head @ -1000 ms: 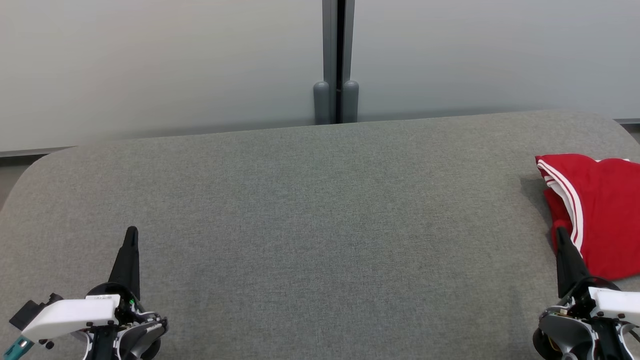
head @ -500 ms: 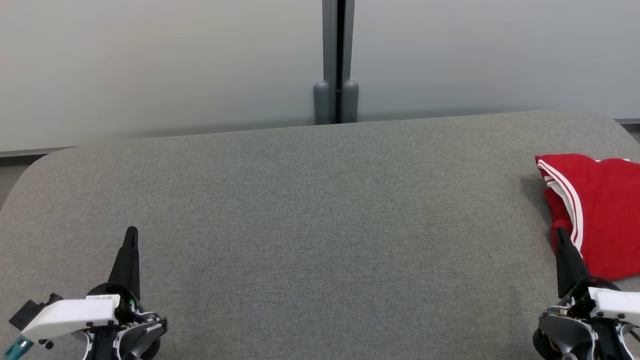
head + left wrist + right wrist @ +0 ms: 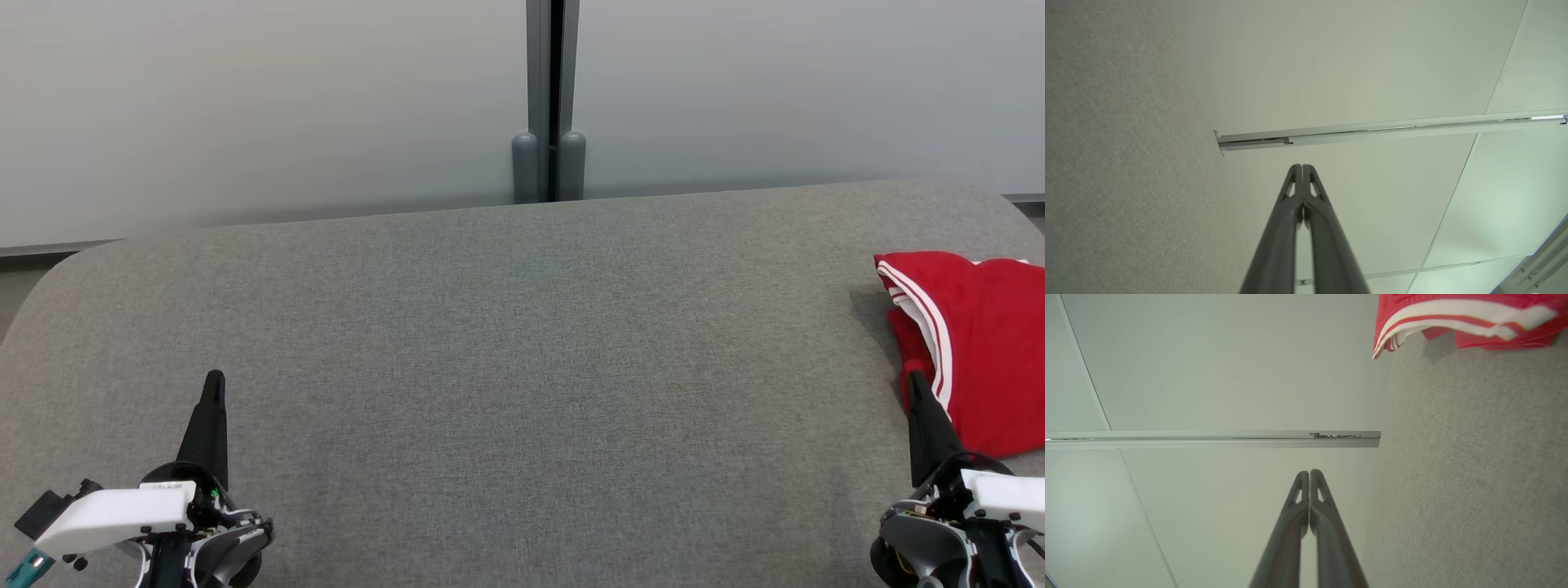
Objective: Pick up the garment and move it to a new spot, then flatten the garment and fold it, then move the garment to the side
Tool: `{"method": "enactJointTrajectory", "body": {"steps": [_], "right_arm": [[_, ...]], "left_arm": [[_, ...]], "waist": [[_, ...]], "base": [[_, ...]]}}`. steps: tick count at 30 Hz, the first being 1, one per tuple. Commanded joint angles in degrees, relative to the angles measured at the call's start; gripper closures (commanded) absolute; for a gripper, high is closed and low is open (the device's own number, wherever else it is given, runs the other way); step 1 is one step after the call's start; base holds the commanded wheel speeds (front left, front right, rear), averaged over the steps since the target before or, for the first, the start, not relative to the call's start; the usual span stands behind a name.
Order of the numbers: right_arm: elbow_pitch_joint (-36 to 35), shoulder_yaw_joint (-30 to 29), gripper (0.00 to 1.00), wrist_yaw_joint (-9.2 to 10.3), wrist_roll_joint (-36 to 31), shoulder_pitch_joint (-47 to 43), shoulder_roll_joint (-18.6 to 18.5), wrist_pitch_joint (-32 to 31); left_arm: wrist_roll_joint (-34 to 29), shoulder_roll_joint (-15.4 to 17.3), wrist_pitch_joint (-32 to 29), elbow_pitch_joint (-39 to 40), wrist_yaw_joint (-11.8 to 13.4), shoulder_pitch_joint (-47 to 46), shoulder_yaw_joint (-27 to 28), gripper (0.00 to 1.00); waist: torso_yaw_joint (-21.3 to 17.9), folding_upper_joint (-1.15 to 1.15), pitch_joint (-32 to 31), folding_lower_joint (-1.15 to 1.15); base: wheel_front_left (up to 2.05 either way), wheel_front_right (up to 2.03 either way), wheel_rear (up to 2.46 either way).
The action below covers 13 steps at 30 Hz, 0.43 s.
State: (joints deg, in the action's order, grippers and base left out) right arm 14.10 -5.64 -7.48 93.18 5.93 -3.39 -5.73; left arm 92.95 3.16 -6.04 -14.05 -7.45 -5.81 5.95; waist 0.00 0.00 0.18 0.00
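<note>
A red garment (image 3: 984, 343) with white stripes lies folded at the right edge of the grey fabric surface (image 3: 522, 367), partly cut off by the frame. It also appears at the top of the right wrist view as the red garment (image 3: 1466, 314). My right gripper (image 3: 914, 384) is shut and empty, its tip just in front of the garment's near left edge; in the right wrist view the right gripper (image 3: 1309, 473) has its fingers pressed together. My left gripper (image 3: 215, 380) rests at the lower left, shut and empty, as the left gripper (image 3: 1302, 167) shows.
A pale wall panel with a dark vertical post (image 3: 551, 98) stands behind the surface. The rounded corners of the grey surface fall away at far left and far right.
</note>
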Motion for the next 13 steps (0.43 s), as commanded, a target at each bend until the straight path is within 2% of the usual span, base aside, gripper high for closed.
{"method": "enactJointTrajectory", "body": {"steps": [1, 13], "right_arm": [[0.10, -0.19, 1.00, -0.02, -0.22, 0.59, -0.11, -0.26], [0.11, -0.31, 1.00, -0.02, -0.34, 0.61, -0.03, -0.38]], "left_arm": [[-0.12, 0.17, -0.19, -0.08, -0.29, -0.79, 0.26, 1.00], [-0.22, 0.09, -0.29, -0.08, -0.29, -0.80, 0.36, 1.00]], "waist": [[0.00, 0.00, 0.00, 0.00], [0.00, 0.00, 0.00, 0.00]], "base": [[0.00, 0.00, 0.00], [0.00, 0.00, 0.00]]}}
